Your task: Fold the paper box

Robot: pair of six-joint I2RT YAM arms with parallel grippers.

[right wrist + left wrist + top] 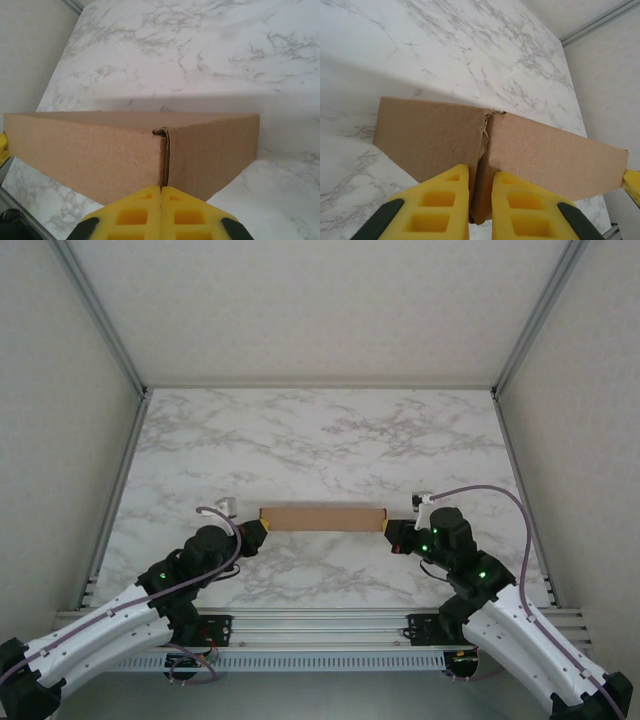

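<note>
The paper box is a closed, shallow brown cardboard box standing on edge across the middle of the marble table, its long side facing the arms. My left gripper is at the box's left end. In the left wrist view its yellow fingers are shut on a cardboard edge at the corner seam of the box. My right gripper is at the right end. In the right wrist view its jaws are pressed together with nothing between them, tips against the corner seam of the box.
Aluminium frame posts and pale walls enclose the table on the left, right and back. A slotted rail runs along the near edge between the arm bases. Bare marble lies behind the box.
</note>
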